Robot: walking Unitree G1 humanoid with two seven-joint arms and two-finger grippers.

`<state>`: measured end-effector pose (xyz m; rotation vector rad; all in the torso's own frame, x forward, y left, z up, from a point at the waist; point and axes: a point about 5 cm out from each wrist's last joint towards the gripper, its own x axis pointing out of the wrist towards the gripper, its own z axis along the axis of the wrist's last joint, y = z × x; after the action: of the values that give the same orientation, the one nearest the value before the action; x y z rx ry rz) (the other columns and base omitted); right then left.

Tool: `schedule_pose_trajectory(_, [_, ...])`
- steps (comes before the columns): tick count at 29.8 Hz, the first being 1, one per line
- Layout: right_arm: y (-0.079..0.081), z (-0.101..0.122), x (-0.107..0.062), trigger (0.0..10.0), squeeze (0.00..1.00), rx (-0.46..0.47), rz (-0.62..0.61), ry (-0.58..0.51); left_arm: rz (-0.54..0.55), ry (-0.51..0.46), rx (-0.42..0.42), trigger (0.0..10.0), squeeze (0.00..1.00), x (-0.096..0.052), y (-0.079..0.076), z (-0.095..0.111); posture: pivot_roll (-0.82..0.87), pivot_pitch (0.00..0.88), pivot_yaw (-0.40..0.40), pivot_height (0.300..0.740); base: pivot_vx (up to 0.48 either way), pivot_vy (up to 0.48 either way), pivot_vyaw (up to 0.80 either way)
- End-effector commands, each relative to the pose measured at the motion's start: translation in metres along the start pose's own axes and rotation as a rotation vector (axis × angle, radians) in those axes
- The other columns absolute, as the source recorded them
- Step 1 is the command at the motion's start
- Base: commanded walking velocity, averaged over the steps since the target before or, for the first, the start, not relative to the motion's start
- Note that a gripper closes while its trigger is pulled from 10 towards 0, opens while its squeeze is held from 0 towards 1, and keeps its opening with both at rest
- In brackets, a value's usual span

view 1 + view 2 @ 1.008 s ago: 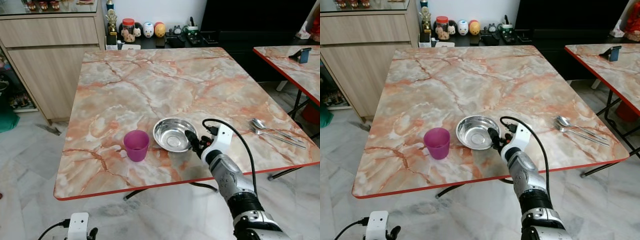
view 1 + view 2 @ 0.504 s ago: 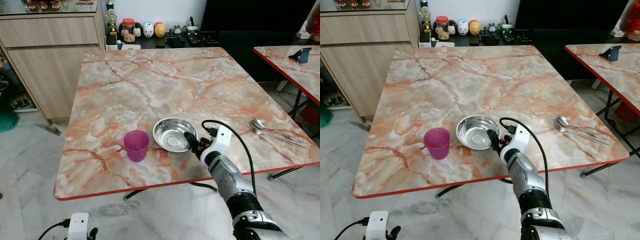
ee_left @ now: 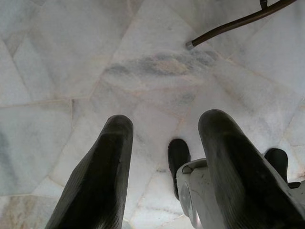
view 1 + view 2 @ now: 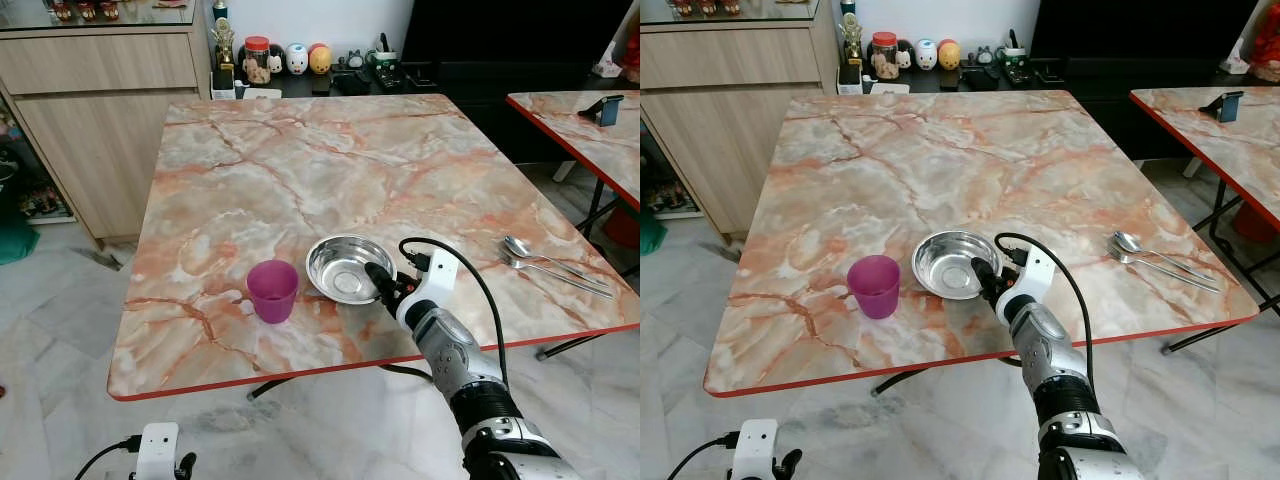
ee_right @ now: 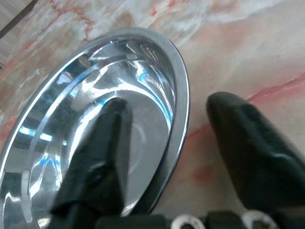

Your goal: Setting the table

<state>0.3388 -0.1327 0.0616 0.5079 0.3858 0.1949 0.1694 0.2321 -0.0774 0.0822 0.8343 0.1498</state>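
A shiny steel bowl (image 4: 338,262) sits on the marble table (image 4: 300,160) near its front edge. Just left of it stands a purple cup (image 4: 273,290). My right gripper (image 4: 378,281) is at the bowl's right rim. In the right wrist view the bowl (image 5: 86,143) has one black finger (image 5: 102,143) over its inside and the other finger (image 5: 248,143) outside on the table, so the gripper (image 5: 169,107) is open astride the rim. My left gripper (image 3: 162,126) hangs open over the floor.
A spoon and a fork (image 4: 548,263) lie on the table's right side. A wooden cabinet (image 4: 100,110) stands at the back left, and a low shelf with jars and figurines (image 4: 300,60) behind the table. A second marble table (image 4: 590,125) is at the right.
My right arm has edged slightly left, bringing its fingers closer over the bowl's rim. The bowl, cup and cutlery have not moved.
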Motion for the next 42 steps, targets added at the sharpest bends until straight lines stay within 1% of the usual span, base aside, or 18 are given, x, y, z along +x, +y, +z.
schedule_pose_trajectory(1, [0.001,0.005,0.001,3.6,0.0,0.001,0.002,-0.012,-0.004,0.03,0.006,10.0,0.0,-0.001,-0.002,-0.005,0.01,0.0,-0.068,0.74,0.0,0.0,0.0])
schedule_pose_trajectory(2, [0.0,0.005,0.001,9.2,0.0,0.0,0.001,-0.011,-0.005,0.032,0.004,10.0,0.0,-0.001,-0.002,-0.005,0.01,0.0,-0.068,0.74,0.0,0.0,0.0])
schedule_pose_trajectory(3, [0.0,0.004,0.001,10.0,0.0,-0.001,-0.004,-0.008,-0.005,0.033,0.005,10.0,0.0,-0.001,-0.002,-0.006,0.01,0.0,-0.068,0.74,0.0,0.0,0.0])
schedule_pose_trajectory(9, [-0.001,0.003,0.001,10.0,0.0,0.002,-0.007,0.0,-0.002,0.034,0.005,10.0,0.0,-0.001,0.0,-0.006,0.01,0.0,-0.068,0.74,0.0,0.0,0.0])
schedule_pose_trajectory(10, [0.0,0.003,0.001,6.9,0.0,0.003,-0.005,0.0,-0.001,0.033,0.005,10.0,0.0,-0.001,0.0,-0.006,0.01,0.0,-0.067,0.74,0.0,0.0,0.0])
schedule_pose_trajectory(11, [0.0,0.003,0.002,0.0,0.0,0.004,-0.001,-0.004,-0.001,0.031,0.006,10.0,0.0,-0.002,0.0,-0.007,0.01,0.0,-0.067,0.74,0.0,0.0,0.0])
schedule_pose_trajectory(26, [0.004,0.005,0.002,0.0,0.0,0.006,0.011,-0.024,-0.004,0.021,0.01,10.0,0.0,-0.001,-0.003,-0.005,0.01,0.0,-0.067,0.74,0.0,0.0,0.0])
schedule_pose_trajectory(32, [0.004,0.006,0.002,0.0,0.0,0.001,-0.003,-0.034,-0.007,0.02,0.012,10.0,0.0,-0.001,-0.004,-0.004,0.01,0.0,-0.067,0.74,0.0,0.0,0.0])
schedule_pose_trajectory(36, [0.0,0.011,0.002,0.0,0.0,0.003,-0.034,-0.073,-0.007,0.02,0.013,10.0,0.0,0.0,-0.003,-0.003,0.01,0.0,-0.068,0.74,0.0,0.0,0.0])
schedule_pose_trajectory(37, [-0.004,0.022,0.0,0.0,0.0,0.016,-0.077,-0.146,-0.006,0.019,0.013,10.0,0.0,0.0,-0.002,-0.003,0.02,0.0,-0.068,0.74,0.0,0.0,0.0])
schedule_pose_trajectory(39, [-0.006,0.024,-0.001,0.0,0.0,0.018,-0.093,-0.166,-0.006,0.019,0.013,10.0,0.0,0.0,-0.002,-0.002,0.02,0.0,-0.068,0.74,0.0,0.0,0.0])
schedule_pose_trajectory(40, [-0.011,0.033,-0.003,0.0,0.0,0.015,-0.129,-0.221,-0.006,0.02,0.013,10.0,0.0,0.0,-0.002,-0.002,0.02,0.0,-0.068,0.74,0.0,0.0,0.0])
schedule_pose_trajectory(42, [-0.015,0.043,-0.007,0.0,0.0,0.015,-0.165,-0.288,-0.006,0.021,0.014,10.0,0.0,0.0,-0.002,-0.002,0.01,0.0,-0.066,0.74,0.0,0.0,0.0])
